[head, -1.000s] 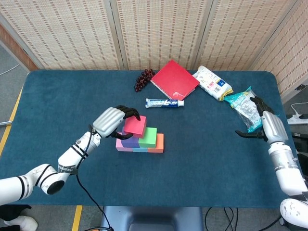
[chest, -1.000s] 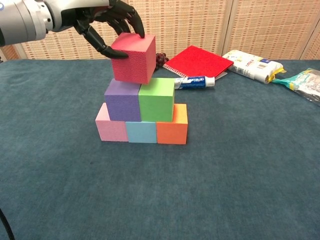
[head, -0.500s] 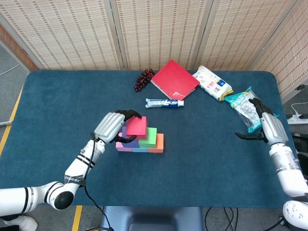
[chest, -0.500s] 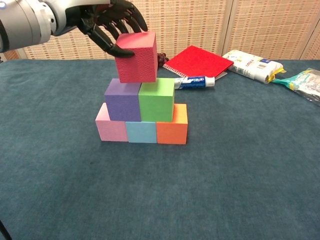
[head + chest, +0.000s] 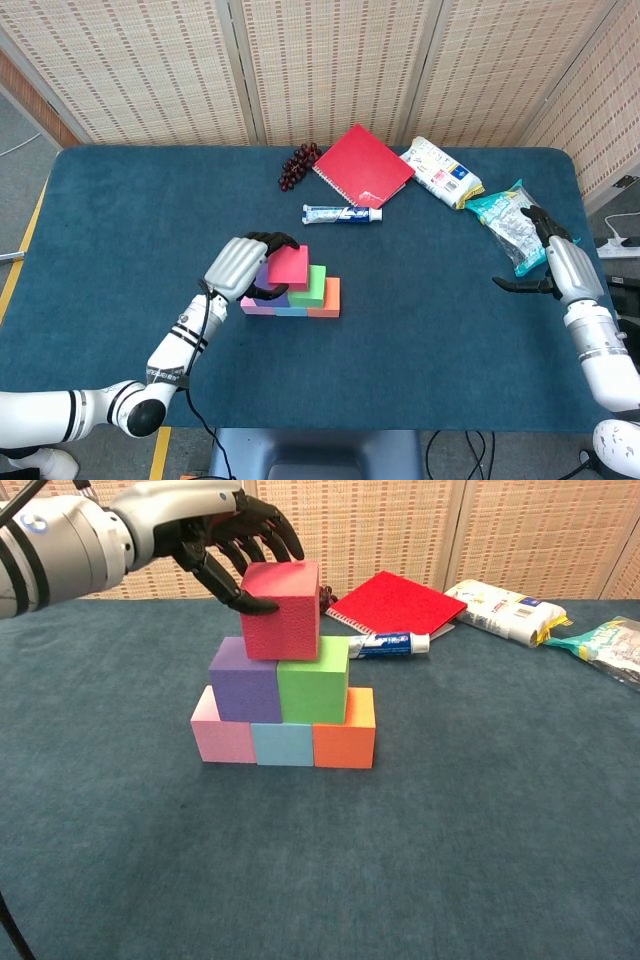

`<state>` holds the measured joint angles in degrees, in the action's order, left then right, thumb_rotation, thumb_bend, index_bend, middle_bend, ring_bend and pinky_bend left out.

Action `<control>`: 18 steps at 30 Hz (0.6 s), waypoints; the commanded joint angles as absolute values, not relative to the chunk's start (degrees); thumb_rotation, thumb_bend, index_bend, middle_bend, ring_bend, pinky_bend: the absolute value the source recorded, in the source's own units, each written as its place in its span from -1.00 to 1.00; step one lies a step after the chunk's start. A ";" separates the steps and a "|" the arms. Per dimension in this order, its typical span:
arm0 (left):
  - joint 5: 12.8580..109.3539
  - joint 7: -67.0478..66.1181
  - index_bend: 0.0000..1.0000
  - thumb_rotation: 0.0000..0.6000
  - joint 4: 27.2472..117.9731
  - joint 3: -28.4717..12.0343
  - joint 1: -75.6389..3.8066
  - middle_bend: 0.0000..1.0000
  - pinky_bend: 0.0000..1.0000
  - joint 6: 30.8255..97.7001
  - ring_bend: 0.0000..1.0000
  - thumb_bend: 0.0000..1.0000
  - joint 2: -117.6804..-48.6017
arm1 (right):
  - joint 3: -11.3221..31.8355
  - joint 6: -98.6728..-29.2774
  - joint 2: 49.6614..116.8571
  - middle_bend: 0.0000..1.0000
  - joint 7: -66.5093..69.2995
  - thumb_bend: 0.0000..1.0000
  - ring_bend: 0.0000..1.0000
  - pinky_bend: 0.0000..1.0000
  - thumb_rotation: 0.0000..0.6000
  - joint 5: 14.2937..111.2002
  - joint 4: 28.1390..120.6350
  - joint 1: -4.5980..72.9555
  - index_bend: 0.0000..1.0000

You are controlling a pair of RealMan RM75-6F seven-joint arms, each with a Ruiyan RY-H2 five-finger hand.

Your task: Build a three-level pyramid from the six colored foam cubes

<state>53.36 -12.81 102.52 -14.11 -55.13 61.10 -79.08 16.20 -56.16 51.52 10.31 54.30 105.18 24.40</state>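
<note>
Atop the purple cube (image 5: 243, 679) and green cube (image 5: 313, 678), the red cube (image 5: 281, 610) sits pinched by the left robot hand (image 5: 228, 535).

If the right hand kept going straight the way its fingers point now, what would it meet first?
Probably the clear plastic snack bag with the teal edge: the right hand points up-left toward it and it lies just ahead, though the height gap is unclear.

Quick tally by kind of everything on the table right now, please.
Foam cubes: 6
Red notebook: 1
Toothpaste tube: 1
Grape bunch: 1
Snack packets: 2
Total: 11
</note>
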 commanded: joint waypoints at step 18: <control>54.48 -12.68 -0.45 1.00 102.86 -14.71 -53.44 -0.26 -0.43 60.38 -0.42 -0.41 -79.24 | 16.13 -56.47 51.49 -0.83 9.78 -0.61 -1.00 -0.98 1.00 53.79 105.75 24.52 -1.00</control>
